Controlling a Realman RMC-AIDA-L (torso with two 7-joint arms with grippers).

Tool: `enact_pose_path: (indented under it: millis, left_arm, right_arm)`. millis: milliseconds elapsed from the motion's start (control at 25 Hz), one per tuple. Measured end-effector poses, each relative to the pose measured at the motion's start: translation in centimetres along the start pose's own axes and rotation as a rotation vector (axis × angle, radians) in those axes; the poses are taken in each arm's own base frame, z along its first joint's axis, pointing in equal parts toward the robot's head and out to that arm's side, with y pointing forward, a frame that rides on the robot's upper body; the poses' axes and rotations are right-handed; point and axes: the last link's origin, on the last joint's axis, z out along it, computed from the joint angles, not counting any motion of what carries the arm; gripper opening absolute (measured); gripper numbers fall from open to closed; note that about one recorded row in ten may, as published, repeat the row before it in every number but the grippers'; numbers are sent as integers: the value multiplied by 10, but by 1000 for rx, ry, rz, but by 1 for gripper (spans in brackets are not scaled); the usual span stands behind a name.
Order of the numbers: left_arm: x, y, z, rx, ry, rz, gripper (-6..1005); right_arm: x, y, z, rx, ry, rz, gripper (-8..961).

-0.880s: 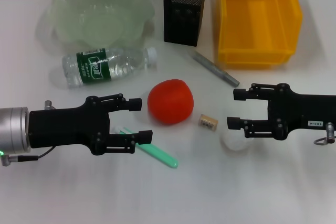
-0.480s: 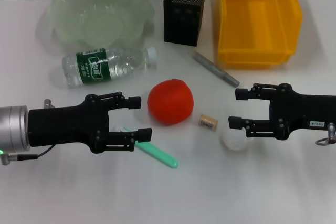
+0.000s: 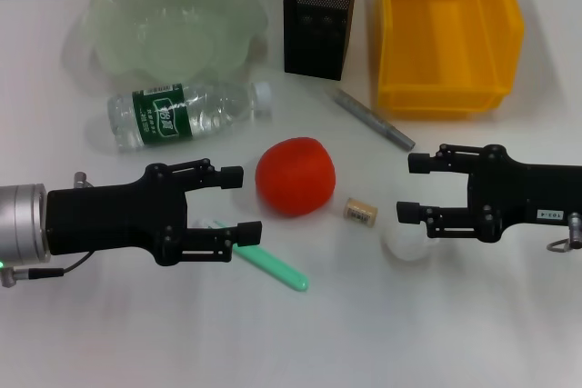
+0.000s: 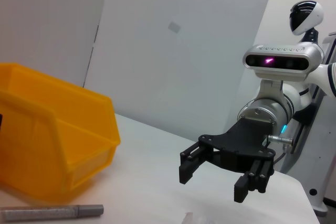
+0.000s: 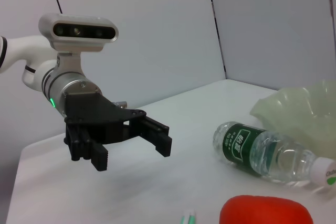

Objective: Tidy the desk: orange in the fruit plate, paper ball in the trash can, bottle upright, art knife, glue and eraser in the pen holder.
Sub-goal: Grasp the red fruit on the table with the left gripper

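barely moved: left hand [image 3: 238, 203] & right hand [image 3: 413, 187], both spread, over white desk [image 3: 364, 324].

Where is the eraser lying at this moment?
In the head view, the eraser lies on the table, right of the orange and left of the paper ball, near the right gripper.

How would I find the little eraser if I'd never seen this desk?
Start at the big red-orange orange in the middle of the white table. Just beside it, toward the right tool, lies the eraser. It is the smallest item: a tan block, unlike the white paper ball nearby.
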Motion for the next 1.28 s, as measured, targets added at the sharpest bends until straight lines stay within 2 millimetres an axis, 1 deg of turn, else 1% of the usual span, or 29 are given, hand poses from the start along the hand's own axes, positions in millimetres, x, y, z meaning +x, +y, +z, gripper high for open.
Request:
enact_pose_path:
  millis: [280,320,440,520,640,680,760,1120,1280]
  left_arm:
    - [4,-3,2,14,16,6,840]
    - [11,-12,17,57,35,44,840]
    - [12,-22,27,95,7,65,840]
    - [11,-32,36,139,-35,72,840]
    - [9,-37,42,162,-62,76,841]
    - [8,-40,47,169,-83,80,841]
    - [6,-42,53,168,-107,88,838]
    - [-4,-46,68,187,-194,117,824]
    - [-6,-52,74,215,-227,115,817]
  right_arm:
    - [1,0,-2,4,1,2,742]
    - [1,0,-2,5,1,3,742]
    - [3,0,-4,10,4,9,742]
    - [4,0,-6,14,6,11,742]
    - [4,0,-7,18,5,13,742]
    - [4,0,-8,20,3,14,742]
    - [4,-1,-8,25,0,15,742]
    - [3,-2,-9,29,-2,11,743]
    - [2,-2,-9,29,-1,7,742]
